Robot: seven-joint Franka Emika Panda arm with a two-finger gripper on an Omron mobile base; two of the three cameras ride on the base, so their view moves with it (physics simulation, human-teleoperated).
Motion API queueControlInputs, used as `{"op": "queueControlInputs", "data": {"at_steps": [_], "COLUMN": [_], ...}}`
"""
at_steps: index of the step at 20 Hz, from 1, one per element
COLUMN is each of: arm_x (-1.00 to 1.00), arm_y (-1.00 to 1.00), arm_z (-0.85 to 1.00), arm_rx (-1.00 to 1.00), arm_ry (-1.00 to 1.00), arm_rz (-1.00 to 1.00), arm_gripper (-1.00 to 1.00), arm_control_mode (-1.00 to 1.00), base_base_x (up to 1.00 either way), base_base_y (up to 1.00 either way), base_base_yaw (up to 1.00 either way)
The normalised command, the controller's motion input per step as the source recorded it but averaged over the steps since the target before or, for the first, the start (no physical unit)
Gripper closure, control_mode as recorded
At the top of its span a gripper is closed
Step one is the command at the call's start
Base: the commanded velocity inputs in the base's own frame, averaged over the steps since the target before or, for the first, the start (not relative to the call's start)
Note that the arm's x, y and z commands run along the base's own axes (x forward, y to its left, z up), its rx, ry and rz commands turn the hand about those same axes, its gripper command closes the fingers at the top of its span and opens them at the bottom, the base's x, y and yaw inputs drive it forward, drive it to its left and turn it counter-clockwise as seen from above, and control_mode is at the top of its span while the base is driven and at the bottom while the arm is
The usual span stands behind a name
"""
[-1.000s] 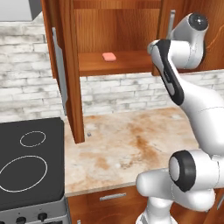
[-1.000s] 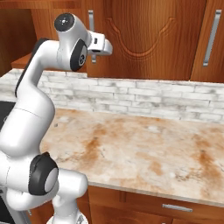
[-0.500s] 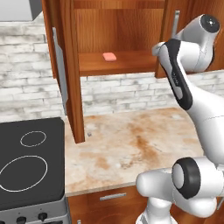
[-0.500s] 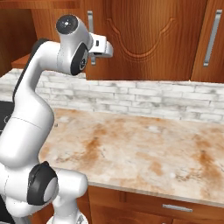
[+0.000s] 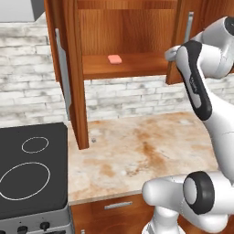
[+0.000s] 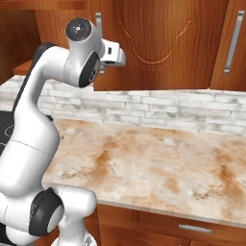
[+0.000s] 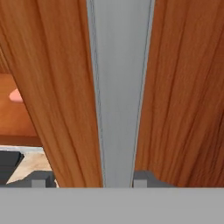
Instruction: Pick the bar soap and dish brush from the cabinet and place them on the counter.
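Pincer (image 7: 118, 179) straddles silver handle (image 7: 119, 87), grip unclear (flat pink bar soap (image 5: 114, 59) shelved).

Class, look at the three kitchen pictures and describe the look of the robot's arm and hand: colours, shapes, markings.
The arm is made of glossy white rounded segments linked by dark grey, nearly black joints, with a dark band running along one link and round dark caps at the joints. Its hand is a small boxy white-grey block with dark detailing. In the hand view, two small grey finger tips show. No cables are visible.
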Motion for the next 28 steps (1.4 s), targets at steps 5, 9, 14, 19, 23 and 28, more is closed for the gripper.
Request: {"op": "queueControlInputs", "data": {"at_steps": [5,9,14,19,23,28], "arm_x": [-0.37,-0.30,-0.31,-0.34,-0.35,-0.35], "arm_y": [-0.40,-0.35,-0.25,-0.28,-0.35,-0.36], "arm_z": [0.07,0.04,0.02,0.00,0.00,0.00], "arm_rx": [0.06,0.06,0.06,0.08,0.07,0.07], "arm_ry": [0.00,0.01,0.00,-0.03,-0.03,-0.03], "arm_rz": [0.04,0.07,0.11,0.11,0.09,0.09], "arm_gripper": [1.00,1.00,1.00,1.00,1.00,1.00], "arm_control_mode": [-1.00,-1.00,-1.00,-1.00,-1.00,-1.00], "base_base_x": [0.00,0.00,0.00,0.00,0.00,0.00], "base_base_y": [0.00,0.00,0.00,0.00,0.00,0.00], "base_base_yaw": [0.00,0.00,0.00,0.00,0.00,0.00]}}
